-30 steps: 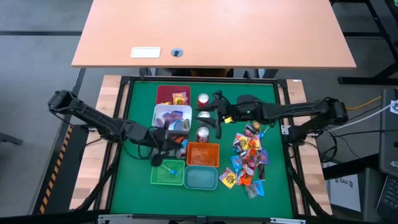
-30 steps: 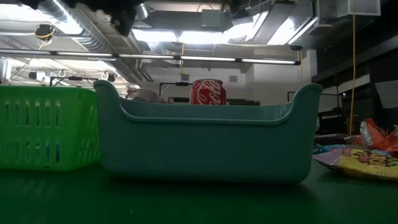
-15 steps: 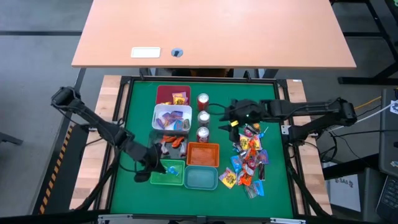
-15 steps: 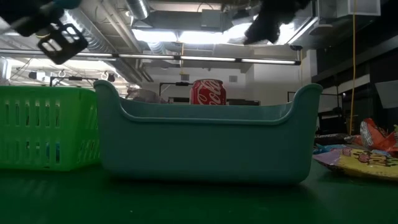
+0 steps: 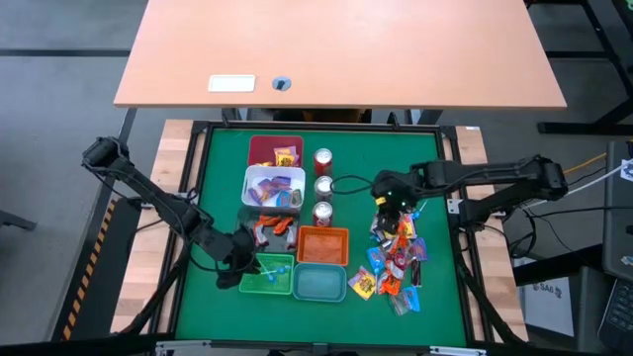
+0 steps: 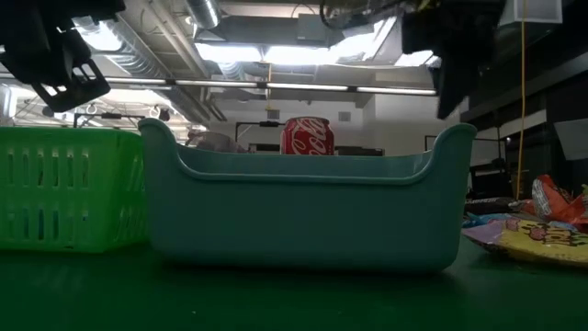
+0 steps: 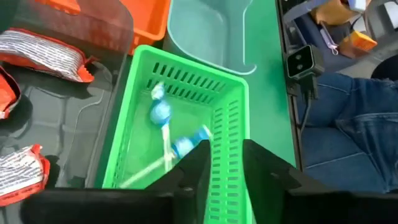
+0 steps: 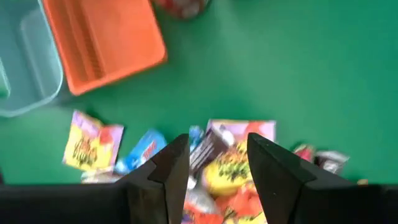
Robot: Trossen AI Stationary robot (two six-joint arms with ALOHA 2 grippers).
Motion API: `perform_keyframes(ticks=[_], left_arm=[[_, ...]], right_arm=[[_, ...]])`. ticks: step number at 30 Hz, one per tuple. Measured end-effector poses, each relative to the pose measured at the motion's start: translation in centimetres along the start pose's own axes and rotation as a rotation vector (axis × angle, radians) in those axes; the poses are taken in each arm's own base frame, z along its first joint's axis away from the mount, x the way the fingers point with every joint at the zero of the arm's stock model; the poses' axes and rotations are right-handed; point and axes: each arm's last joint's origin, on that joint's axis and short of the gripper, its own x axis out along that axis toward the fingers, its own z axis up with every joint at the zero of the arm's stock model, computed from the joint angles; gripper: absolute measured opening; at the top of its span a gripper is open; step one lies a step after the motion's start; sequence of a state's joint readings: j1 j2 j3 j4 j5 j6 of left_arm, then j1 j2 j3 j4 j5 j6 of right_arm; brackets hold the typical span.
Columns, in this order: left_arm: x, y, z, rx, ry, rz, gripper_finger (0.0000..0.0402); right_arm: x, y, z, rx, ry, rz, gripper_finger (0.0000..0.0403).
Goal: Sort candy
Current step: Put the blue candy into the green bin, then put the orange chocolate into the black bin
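Note:
The candy pile (image 5: 394,257) lies on the green mat at the table's right, with wrapped sweets in yellow, blue, red and dark wrappers (image 8: 219,160). My right gripper (image 5: 388,205) hovers open over the pile's far end (image 8: 208,149) and touches nothing. My left gripper (image 5: 243,259) is open and empty at the left wall of the green bin (image 7: 180,134). Its fingers hover above the bin. Two blue lollipops (image 7: 163,115) lie on the bin's floor. Other sweets lie in the dark red bin (image 5: 275,150), the white bin (image 5: 273,186) and the dark bin (image 5: 272,228).
An orange bin (image 5: 322,244) and a teal bin (image 5: 318,283) sit between the green bin and the pile. Three red-and-silver cans (image 5: 322,185) stand in a row beside the white bin. In the low view the teal bin (image 6: 303,207) fills the middle. Bare mat lies along the near edge.
My left gripper has moved from beside the white bin toward the near edge, down to the green bin's left wall. My right gripper has swung from the cans toward the table's right and now stands over the candy pile's far end.

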State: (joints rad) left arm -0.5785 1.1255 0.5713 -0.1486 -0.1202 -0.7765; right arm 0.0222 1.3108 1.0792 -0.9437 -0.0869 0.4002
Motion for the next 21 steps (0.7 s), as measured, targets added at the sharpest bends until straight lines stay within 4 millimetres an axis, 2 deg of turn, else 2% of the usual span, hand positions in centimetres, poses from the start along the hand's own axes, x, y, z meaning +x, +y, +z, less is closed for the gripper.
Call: perform_keyframes(ticks=[6, 15, 21], left_arm=[[0.0, 0.0, 0.0, 0.0, -0.003, 0.0, 0.012], [0.0, 0.1, 0.2, -0.001, -0.06, 0.049, 0.0124], [0.0, 0.1, 0.2, -0.001, -0.067, 0.058, 0.0124]], right_arm=[[1.7, 1.3, -2.1, -0.06, 0.085, 0.009, 0.0161], [2.8, 4.1, -5.3, -0.151, 0.097, -0.088, 0.0161], [3.6, 4.7, -7.0, -0.182, 0.101, -0.14, 0.0161]])
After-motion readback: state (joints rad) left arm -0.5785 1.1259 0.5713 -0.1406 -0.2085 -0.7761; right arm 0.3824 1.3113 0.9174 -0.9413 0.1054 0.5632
